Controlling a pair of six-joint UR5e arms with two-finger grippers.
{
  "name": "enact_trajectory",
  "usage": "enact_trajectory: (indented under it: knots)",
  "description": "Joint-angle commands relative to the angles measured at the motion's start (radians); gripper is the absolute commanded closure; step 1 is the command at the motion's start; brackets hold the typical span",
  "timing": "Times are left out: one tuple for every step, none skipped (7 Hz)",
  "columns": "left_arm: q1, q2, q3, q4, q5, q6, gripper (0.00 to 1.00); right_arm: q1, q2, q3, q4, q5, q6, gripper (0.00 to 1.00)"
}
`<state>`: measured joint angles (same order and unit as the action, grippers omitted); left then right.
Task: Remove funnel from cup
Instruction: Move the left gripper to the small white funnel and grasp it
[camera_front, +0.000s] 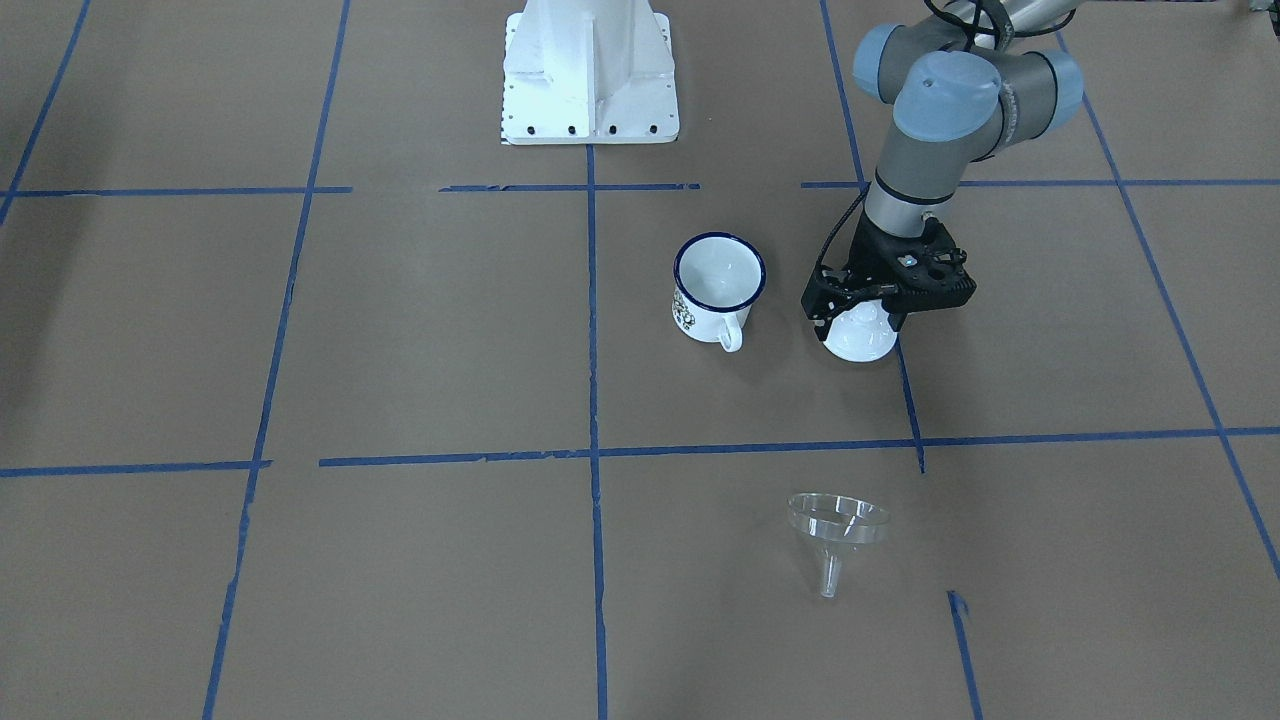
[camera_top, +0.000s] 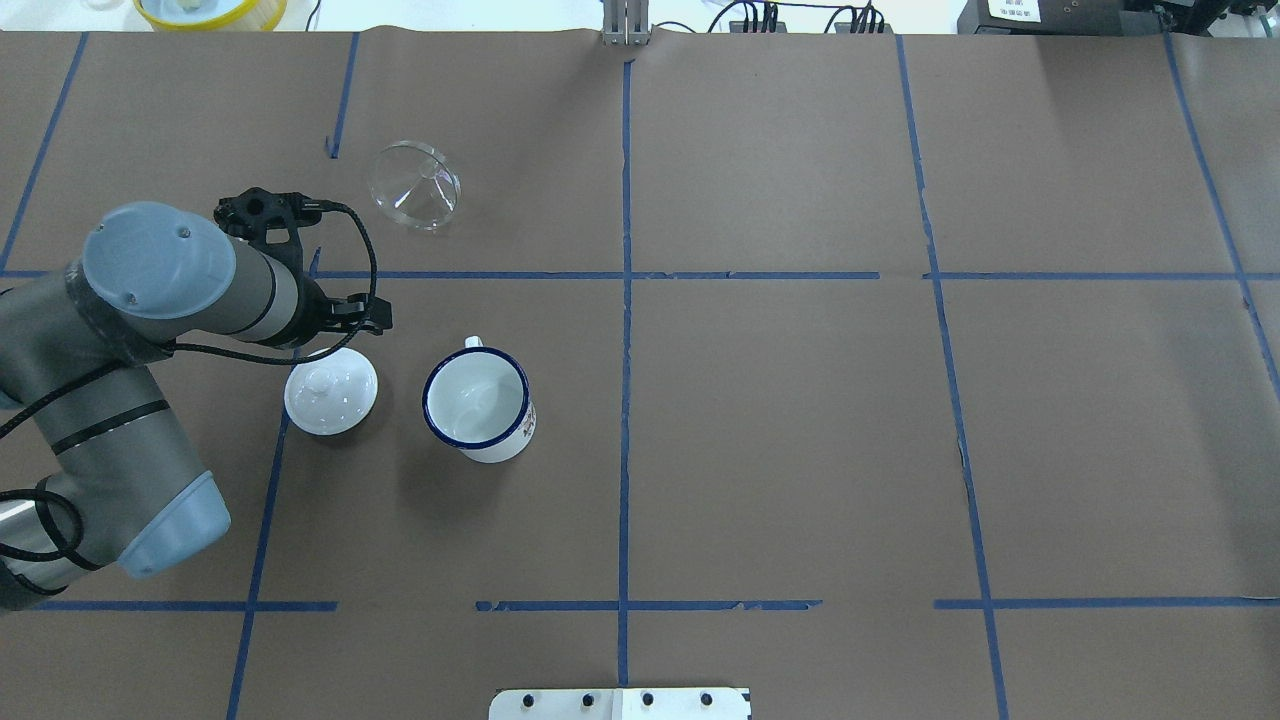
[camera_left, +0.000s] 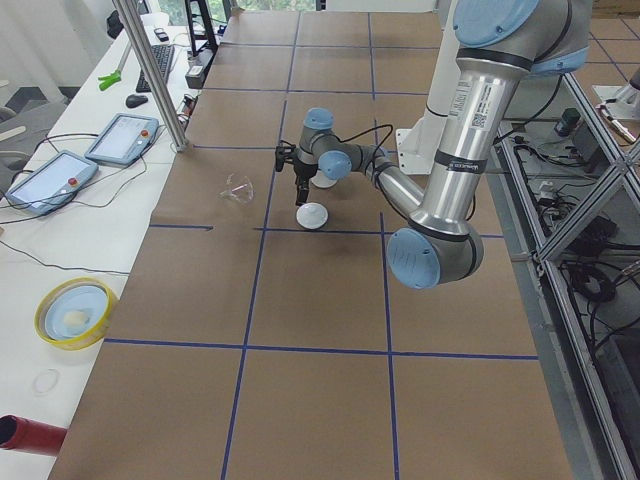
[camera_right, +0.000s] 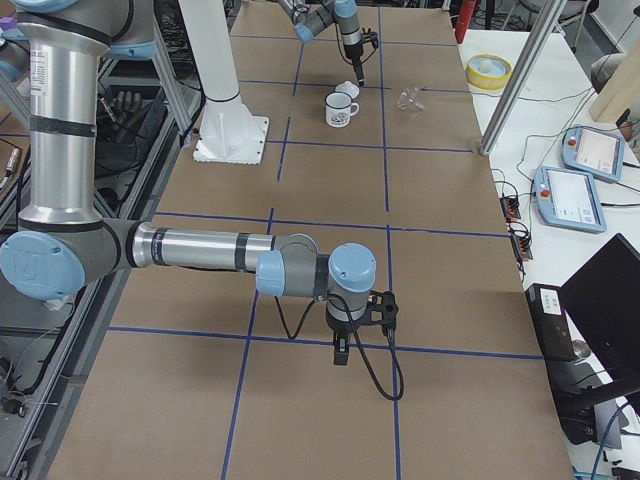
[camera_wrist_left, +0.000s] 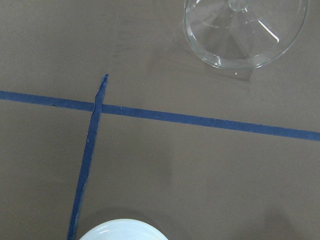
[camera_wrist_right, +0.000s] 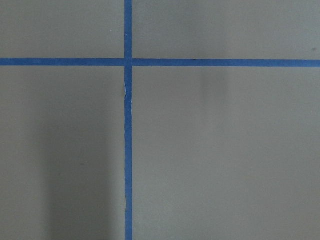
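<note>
While the funnel (camera_front: 836, 525) is seen lying tipped over on the surface (camera_front: 400, 330), well apart from the cup (camera_front: 718, 285), the removal itself can be judged done. The cup stands upright and nothing is seen inside it. The left jaws are held low over a white domed lid (camera_front: 860, 340) just beside the cup. They look parted, with nothing clamped between them. In the left wrist view only the lid's edge and the funnel's mouth are caught. The right jaws, far off over bare surface, are shown in a side view alone, and are wide apart. What is left is judged to be grasping the lid. The left arm (camera_front: 930, 150) would need to go down and close on the lid so that the cup is not knocked, and the funnel is best left untouched.
</note>
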<state>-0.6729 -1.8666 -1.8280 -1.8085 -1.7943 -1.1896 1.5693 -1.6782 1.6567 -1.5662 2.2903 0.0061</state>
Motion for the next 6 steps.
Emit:
enact_trajectory:
  knots:
    - [0.002, 0.023, 0.003, 0.001, 0.000, 0.012, 0.01, 0.000, 0.000, 0.000, 0.000, 0.000, 0.000, 0.00]
    - [0.003, 0.035, 0.007, -0.002, -0.016, 0.018, 0.02, 0.000, 0.000, 0.000, 0.000, 0.000, 0.000, 0.00]
    - [0.003, 0.040, 0.012, -0.002, -0.034, 0.033, 0.02, 0.000, 0.000, 0.000, 0.000, 0.000, 0.000, 0.00]
    - [0.006, 0.052, 0.010, -0.002, -0.036, 0.033, 0.03, 0.000, 0.000, 0.000, 0.000, 0.000, 0.000, 0.00]
    - [0.007, 0.052, 0.015, -0.002, -0.036, 0.035, 0.04, 0.000, 0.000, 0.000, 0.000, 0.000, 0.000, 0.00]
    - [0.007, 0.053, 0.018, -0.002, -0.051, 0.035, 0.07, 0.000, 0.000, 0.000, 0.000, 0.000, 0.000, 0.00]
